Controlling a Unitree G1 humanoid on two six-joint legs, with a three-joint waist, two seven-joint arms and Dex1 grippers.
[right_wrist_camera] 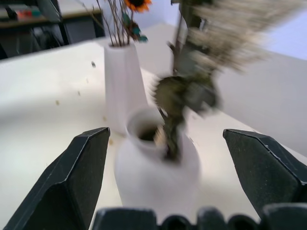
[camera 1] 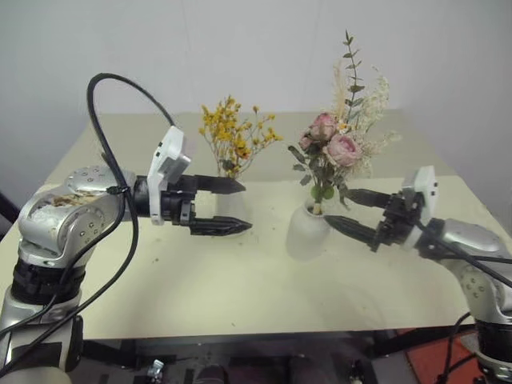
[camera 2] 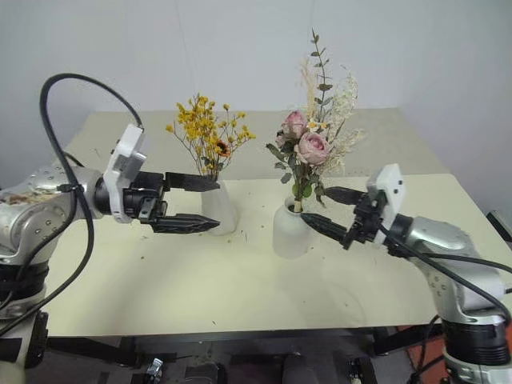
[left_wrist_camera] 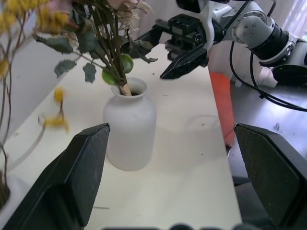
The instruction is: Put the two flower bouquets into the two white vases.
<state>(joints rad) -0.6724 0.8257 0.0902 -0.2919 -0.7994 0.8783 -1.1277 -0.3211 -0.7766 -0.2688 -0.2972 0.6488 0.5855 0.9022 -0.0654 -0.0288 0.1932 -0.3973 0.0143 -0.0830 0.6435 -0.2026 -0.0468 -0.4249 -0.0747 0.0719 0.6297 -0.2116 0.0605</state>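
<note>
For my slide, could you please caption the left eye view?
Both bouquets stand in white vases: yellow flowers in the tall vase, pink roses in the round vase, both grippers' jaws open.

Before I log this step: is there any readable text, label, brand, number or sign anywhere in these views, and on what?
None can be read.
Tall white vase: plain, no marking.
Rounded white vase: plain, no marking.
Table: bare surface, no label.
Left tool and right tool: plain white camera housings and black fingers, no lettering visible.
Background shelf items in the right wrist view: too blurred to tell whether they carry text.
</note>
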